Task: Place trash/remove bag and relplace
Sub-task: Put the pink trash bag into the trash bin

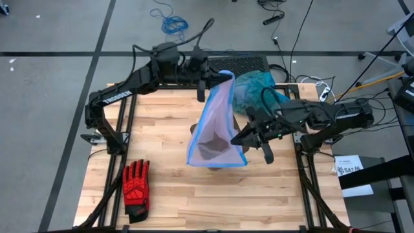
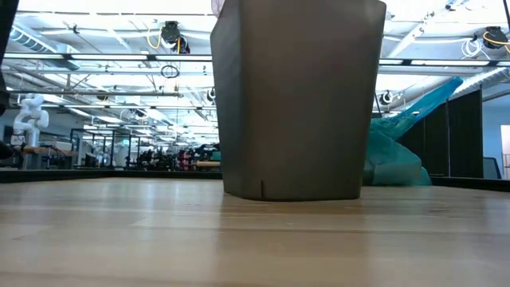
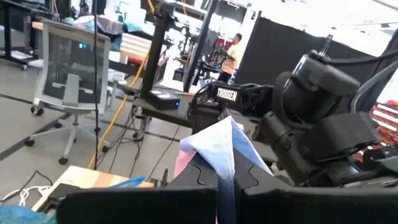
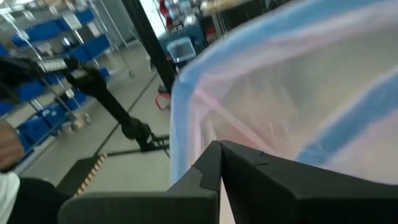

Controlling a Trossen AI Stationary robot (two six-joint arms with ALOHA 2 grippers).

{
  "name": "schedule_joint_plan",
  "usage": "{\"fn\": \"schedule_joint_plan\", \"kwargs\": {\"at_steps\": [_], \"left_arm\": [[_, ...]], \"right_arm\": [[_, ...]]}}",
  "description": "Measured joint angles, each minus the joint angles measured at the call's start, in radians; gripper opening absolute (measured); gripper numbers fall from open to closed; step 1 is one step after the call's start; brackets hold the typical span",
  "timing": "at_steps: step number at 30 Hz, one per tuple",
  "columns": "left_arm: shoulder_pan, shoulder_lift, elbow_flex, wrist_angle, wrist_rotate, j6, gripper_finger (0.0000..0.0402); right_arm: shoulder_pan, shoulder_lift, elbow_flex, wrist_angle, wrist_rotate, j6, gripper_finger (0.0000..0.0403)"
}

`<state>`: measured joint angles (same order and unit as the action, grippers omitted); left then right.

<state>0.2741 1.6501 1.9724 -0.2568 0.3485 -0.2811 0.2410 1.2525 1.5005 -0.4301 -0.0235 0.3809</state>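
Note:
A pale lilac translucent bag [image 1: 217, 123] with a blue rim is spread above a grey-brown bin [image 2: 295, 100] in the middle of the table. My left gripper [image 1: 221, 78] is shut on its far corner. My right gripper [image 1: 241, 140] is shut at its right side. The teal-green bag [image 1: 259, 87] lies crumpled on the table's far right part and also shows behind the bin as the teal-green bag [image 2: 398, 151]. The trash does not show; only a dark patch is seen through the lilac bag. My left gripper pinches the lilac bag's blue rim at its far corner [image 3: 219, 144] between its two fingers, which come level from the table's far left. The plastic stands up in a bunched fold past the fingertips. The bag runs from there toward my right gripper. My right gripper is shut at the lilac bag's right side, coming about level from the table's right. The bag's sheet spreads away from the fingers toward my left gripper and is held up over the bin.
A red-and-black glove [image 1: 136, 188] lies near the table's near left corner. A black mat [image 1: 249, 63] and cables lie beyond the far edge. Bare wood shows along the near edge and on the left half.

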Motion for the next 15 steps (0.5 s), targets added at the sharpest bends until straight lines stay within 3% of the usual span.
{"fn": "schedule_joint_plan", "kwargs": {"at_steps": [6, 11, 15], "left_arm": [[0.015, 0.0, 0.0, -0.023, 0.005, 0.002, 0.0], [0.014, 0.005, 0.0, -0.023, -0.006, 0.002, 0.0], [0.015, 0.011, 0.0, 0.039, -0.01, 0.001, 0.0]], "right_arm": [[-0.006, 0.048, 0.0, 0.061, 0.0, -0.007, 0.0], [-0.012, 0.106, 0.0, -0.045, 0.005, 0.031, 0.0], [-0.014, 0.129, 0.0, -0.16, 0.077, 0.071, 0.0]]}}
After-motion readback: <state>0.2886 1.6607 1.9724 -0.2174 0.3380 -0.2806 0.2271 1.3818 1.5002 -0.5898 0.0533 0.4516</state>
